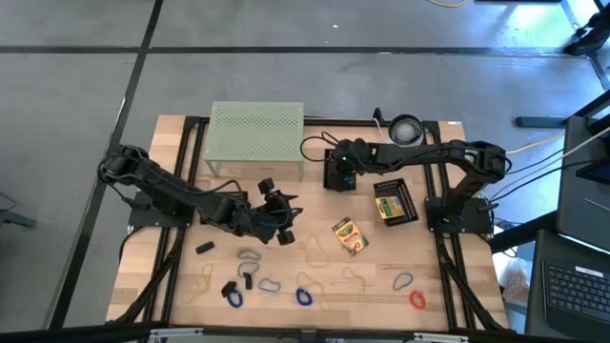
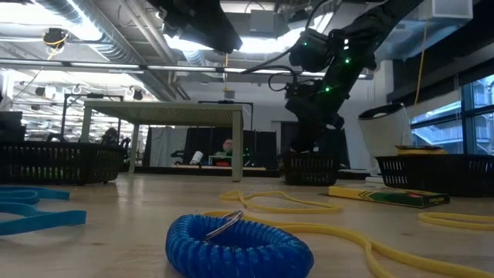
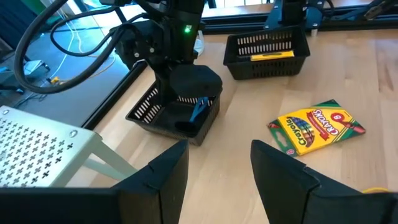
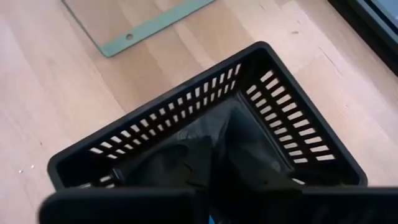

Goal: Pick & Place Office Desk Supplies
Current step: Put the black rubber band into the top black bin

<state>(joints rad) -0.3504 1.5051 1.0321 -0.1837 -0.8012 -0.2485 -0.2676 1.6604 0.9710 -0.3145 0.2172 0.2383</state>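
My right gripper (image 1: 340,170) reaches down into a small black basket (image 3: 177,115) near the green stand. A blue loop clip (image 3: 199,110) shows right under it. My left gripper (image 3: 217,165) is open and holds nothing; it hovers left of table centre (image 1: 283,211), pointing at that basket. One yellow-green crayon box (image 1: 350,236) lies flat on the table. A second one (image 1: 389,204) lies in a larger black basket (image 1: 408,202). Blue (image 1: 304,297), red (image 1: 417,299) and grey (image 1: 250,255) loop clips, tan rubber bands (image 1: 348,278) and small black clips (image 1: 204,248) lie along the near side. My right gripper comes from above, pointing down into the small black basket. The blue loop clip (image 3: 200,106) hangs slanting just below it, inside the basket walls. The gripper's own body hides the fingertips, so which part of the clip they have cannot be told.
The pale-green mesh stand (image 1: 255,133) stands at the far edge, left of the small basket. The white roll (image 1: 405,129) sits far right. The black frame rails (image 1: 186,171) run along both table sides. In the low view a blue coil loop (image 2: 235,243) lies closest.
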